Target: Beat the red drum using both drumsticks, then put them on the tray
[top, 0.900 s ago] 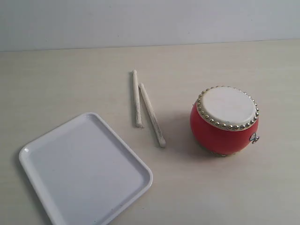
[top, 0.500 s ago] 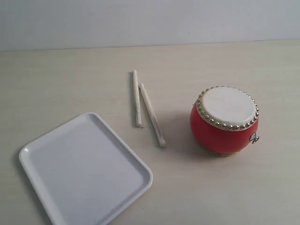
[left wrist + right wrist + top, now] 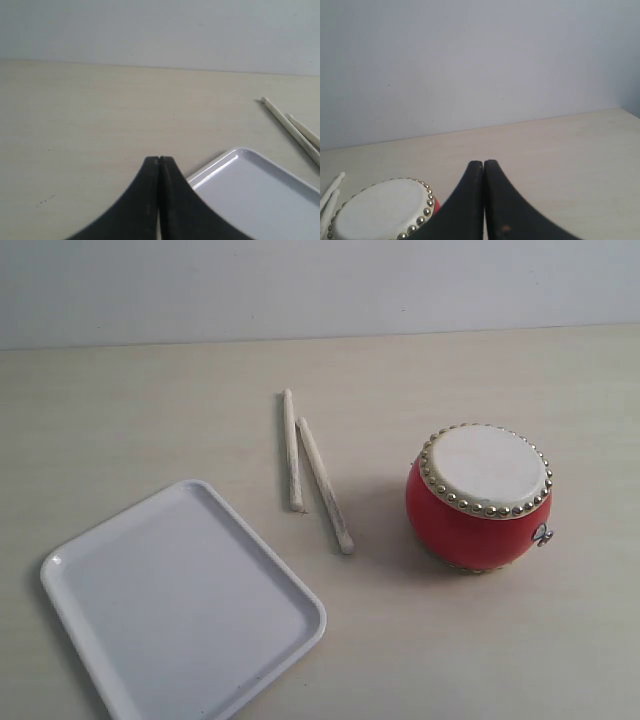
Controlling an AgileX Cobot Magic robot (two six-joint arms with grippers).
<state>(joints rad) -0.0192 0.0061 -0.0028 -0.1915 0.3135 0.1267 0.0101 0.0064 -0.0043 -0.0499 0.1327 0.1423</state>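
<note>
- Exterior view: the red drum (image 3: 480, 498) stands upright on the right of the pale table (image 3: 130, 400), its cream skin facing up inside a ring of studs (a small metal ring shows low on its right side).
- The drumsticks (image 3: 294, 470) lie flat on the table to the left of the drum, apart from it.
- The straighter stick (image 3: 291, 440) runs almost directly away from the camera, and the slanted stick (image 3: 323, 485) angles so that its near end lies closer to the drum. Their far ends sit close together; whether they touch cannot be told.
- The tray (image 3: 170, 610) lies at the lower left, turned at an angle and cut by the frame's bottom edge. Its floor shows as plain white, and both sticks lie outside it, near its far right edge.
- The left gripper (image 3: 159, 160) has its black fingers pressed together tip to tip, above the table just beside a tray corner.
- The right gripper (image 3: 483, 164) is likewise closed tip to tip, facing the wall (image 3: 470, 60) (the drum's skin is near it).
</note>
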